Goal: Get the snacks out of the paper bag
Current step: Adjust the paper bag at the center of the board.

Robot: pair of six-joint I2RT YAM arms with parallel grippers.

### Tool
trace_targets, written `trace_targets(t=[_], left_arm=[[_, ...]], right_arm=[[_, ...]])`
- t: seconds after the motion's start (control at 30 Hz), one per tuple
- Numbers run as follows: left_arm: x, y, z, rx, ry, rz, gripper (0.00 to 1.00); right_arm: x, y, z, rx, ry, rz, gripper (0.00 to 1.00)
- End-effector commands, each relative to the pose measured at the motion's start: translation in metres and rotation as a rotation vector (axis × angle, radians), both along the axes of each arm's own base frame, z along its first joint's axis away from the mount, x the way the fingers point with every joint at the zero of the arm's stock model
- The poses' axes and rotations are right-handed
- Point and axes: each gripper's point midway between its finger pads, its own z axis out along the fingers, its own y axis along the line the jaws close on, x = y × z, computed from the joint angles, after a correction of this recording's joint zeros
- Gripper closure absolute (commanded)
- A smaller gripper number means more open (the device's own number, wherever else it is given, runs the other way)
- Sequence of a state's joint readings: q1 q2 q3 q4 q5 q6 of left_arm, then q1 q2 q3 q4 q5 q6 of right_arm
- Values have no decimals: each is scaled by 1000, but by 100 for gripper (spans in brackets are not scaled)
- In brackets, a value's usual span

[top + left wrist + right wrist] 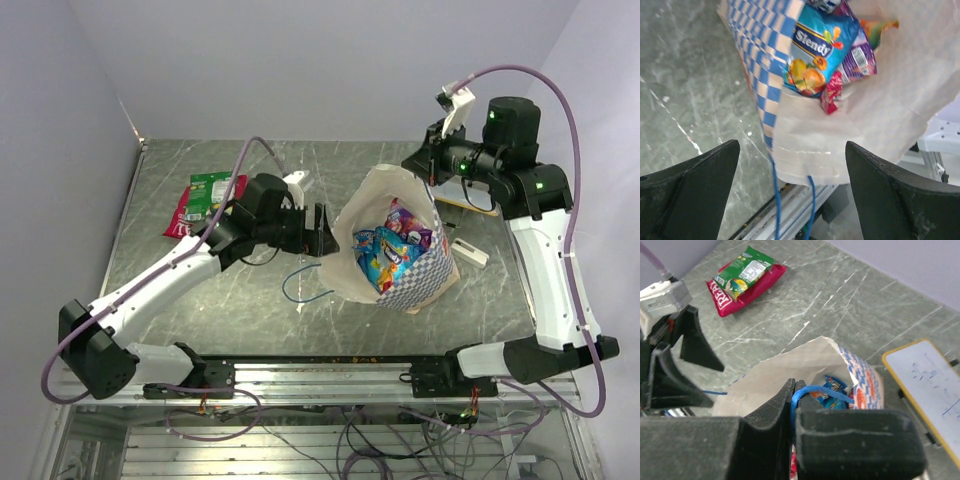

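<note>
The paper bag (425, 275) stands mid-table with its mouth held open, and several snacks (392, 250) show inside. My right gripper (797, 390) is shut on the bag's blue cord handle (816, 390) and holds the far rim up. My left gripper (792, 172) stands open just outside the bag's near rim (810, 155), nothing between its fingers. Inside I see a blue packet (815, 45), a purple one (858, 57) and a tiny red candy (831, 92). A red packet (181, 216) and a green packet (212, 188) lie outside at the far left.
A small white block (468, 252) lies right of the bag. A yellow-framed whiteboard (927, 385) rests beyond it under the right arm. The bag's other blue cord handle (300, 288) sticks out in the air from the rim.
</note>
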State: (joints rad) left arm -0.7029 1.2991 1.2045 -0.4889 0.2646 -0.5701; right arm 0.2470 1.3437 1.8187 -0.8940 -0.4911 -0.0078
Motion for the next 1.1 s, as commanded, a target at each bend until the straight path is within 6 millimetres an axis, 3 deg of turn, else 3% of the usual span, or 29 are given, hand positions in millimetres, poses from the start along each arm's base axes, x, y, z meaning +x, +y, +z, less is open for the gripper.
trace_targets(t=[0.0, 0.17, 0.37, 0.5, 0.63, 0.73, 0.87, 1.0, 1.07], left_arm=[[-36, -5, 6, -42, 19, -61, 3], [-64, -17, -11, -22, 72, -141, 16], [-59, -43, -15, -28, 57, -154, 37], [-62, -70, -5, -69, 38, -187, 44], [-67, -81, 7, -89, 2, -215, 45], [-68, -71, 16, -96, -42, -191, 44], [-69, -43, 32, -100, -119, -128, 33], [-68, -15, 47, -80, -180, -49, 25], [-66, -7, 55, -79, -217, -28, 20]], right_arm=[[13, 3, 25, -98, -172, 57, 100], [39, 1, 51, -183, -328, 68, 100], [59, 5, 109, -224, -541, 86, 100], [65, 15, 121, -223, -597, 140, 100], [49, 34, 115, -149, -565, 251, 100], [25, 67, 80, -109, -433, 361, 100], [-14, 106, 32, -31, -227, 464, 100], [-56, 123, 34, 159, -160, 532, 100], [-67, 125, 32, 214, -140, 534, 100]])
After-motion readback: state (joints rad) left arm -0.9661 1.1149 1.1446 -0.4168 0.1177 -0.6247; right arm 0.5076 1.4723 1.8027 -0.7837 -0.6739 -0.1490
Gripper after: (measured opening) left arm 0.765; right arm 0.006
